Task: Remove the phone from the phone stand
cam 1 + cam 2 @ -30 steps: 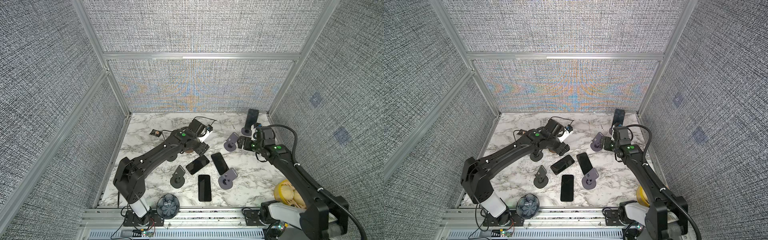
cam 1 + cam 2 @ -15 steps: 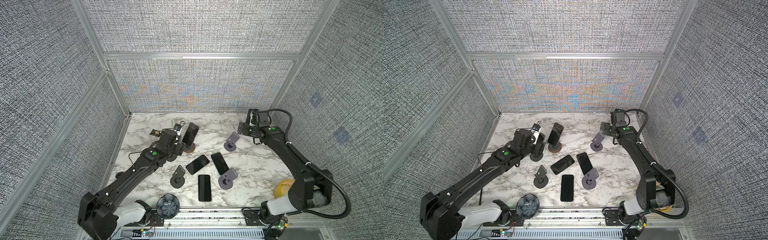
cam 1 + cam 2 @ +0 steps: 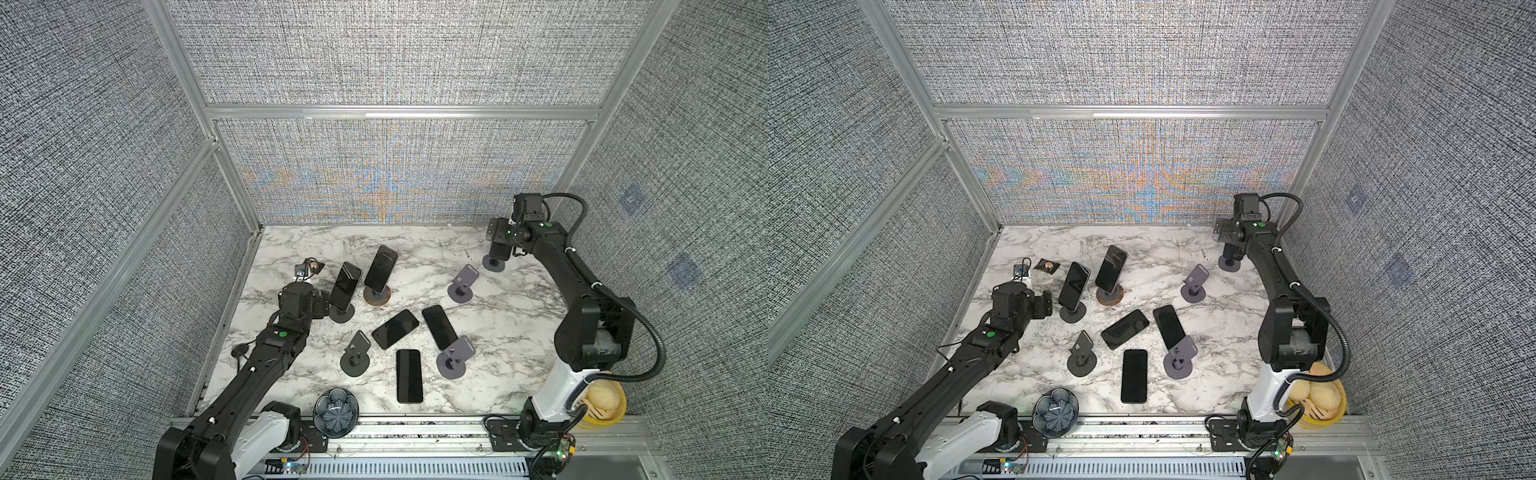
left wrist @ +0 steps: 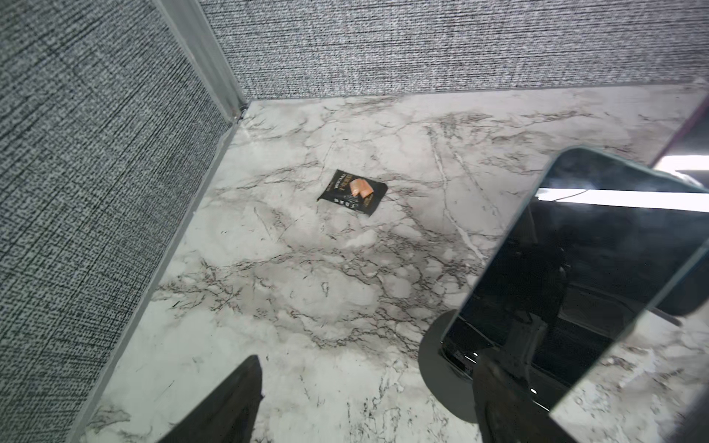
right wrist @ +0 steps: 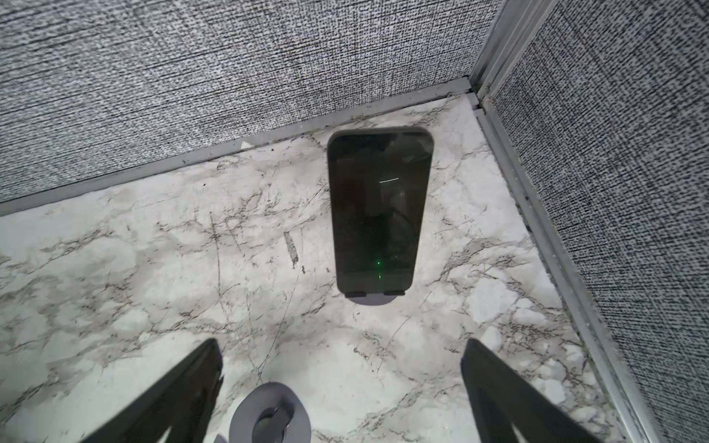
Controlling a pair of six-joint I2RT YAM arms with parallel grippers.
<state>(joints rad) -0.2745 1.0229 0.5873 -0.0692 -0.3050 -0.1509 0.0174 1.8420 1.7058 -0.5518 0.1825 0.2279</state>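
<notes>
**Approach to the standing phones, no grasp yet**

Near the left edge of the bench (image 3: 519,328), the left gripper (image 4: 374,364), fingers apart and empty, sits just beside the left phone (image 3: 345,286), which leans on the left stand (image 3: 341,314). In the far right corner, the right gripper (image 5: 342,345), fingers wide, faces the corner phone (image 5: 378,209) on the corner stand (image 5: 374,299). The next move calls for straddling a phone's edges, closing, and lifting it clear.

The white marbled surface (image 3: 515,332) is carrying a dark stand base (image 3: 341,313) just beside the left hand (image 3: 325,304), and a black snack packet (image 4: 352,191) is lying beyond that hand, toward the corner. Three black phones (image 3: 395,328) are lying flat between the two hands, with empty stands (image 3: 355,360) standing among them. A grey stand base (image 5: 370,301) is resting just ahead of the right hand (image 5: 341,347), near the far corner.
</notes>
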